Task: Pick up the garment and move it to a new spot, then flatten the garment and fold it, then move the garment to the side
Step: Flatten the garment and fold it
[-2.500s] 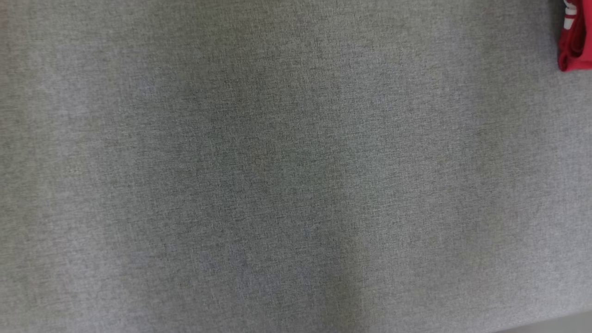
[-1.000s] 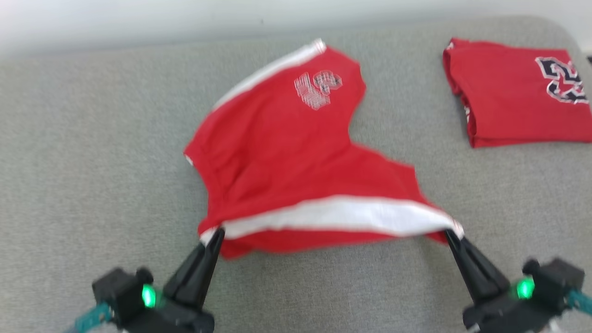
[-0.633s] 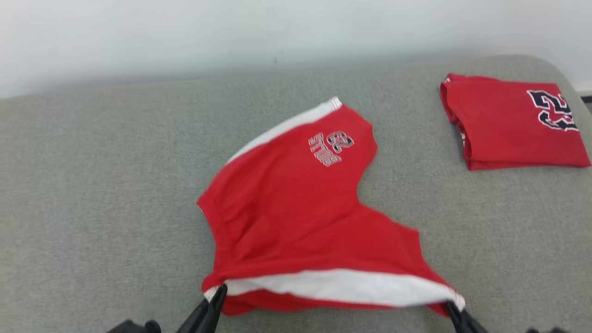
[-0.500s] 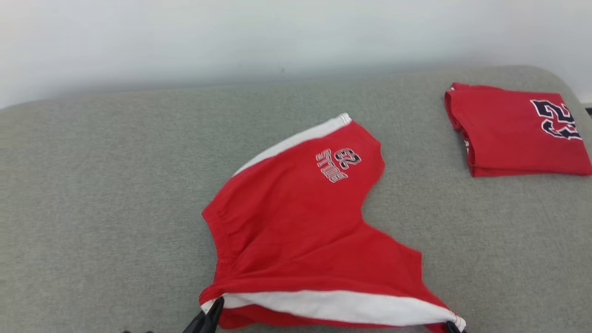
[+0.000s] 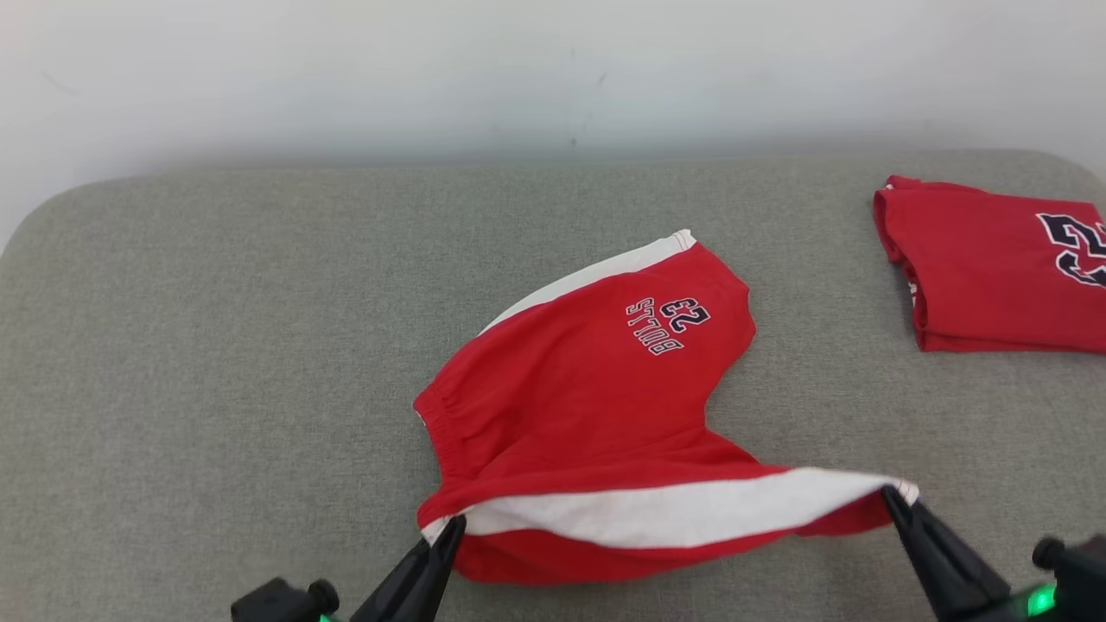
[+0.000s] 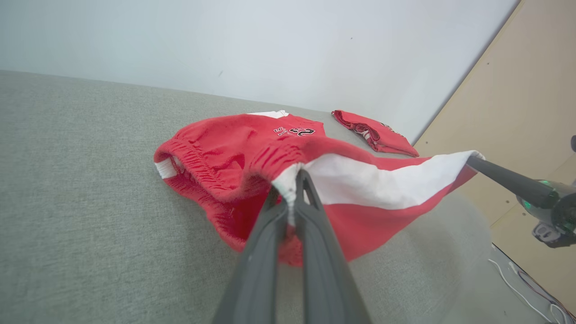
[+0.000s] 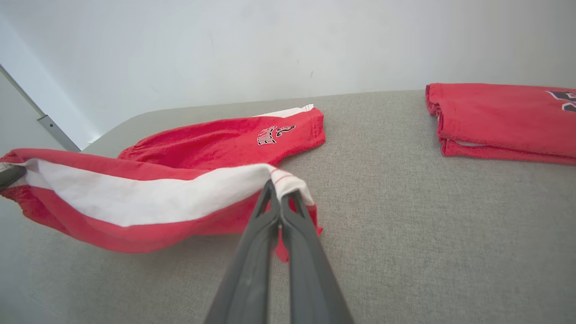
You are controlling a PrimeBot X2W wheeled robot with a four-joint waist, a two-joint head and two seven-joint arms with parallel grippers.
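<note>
- grey woven-fabric upholstered surface (image 5: 216, 345), rounded at its far corners, runs left to right;
- plain white wall (image 5: 346, 78) rises just behind its far edge, evenly lit, with a few small dark specks;
- tan panel (image 6: 517, 112) stands beyond the right end;
- white cables (image 6: 513, 283) lie on the floor (image 6: 535, 279) below it;
- thin metal strip (image 7: 56, 130) slants at the far left

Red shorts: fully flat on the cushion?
No: left gripper and right gripper hold the red shorts partly lifted off the cushion.

Cropped at head view's right edge: folded red garment (image 5: 985, 276), its number print halved. Cropped at bottom edge: bodies of left gripper (image 5: 454, 523) and right gripper (image 5: 890, 494). Too small to read in left wrist view: shorts (image 6: 225, 144) lettering.
</note>
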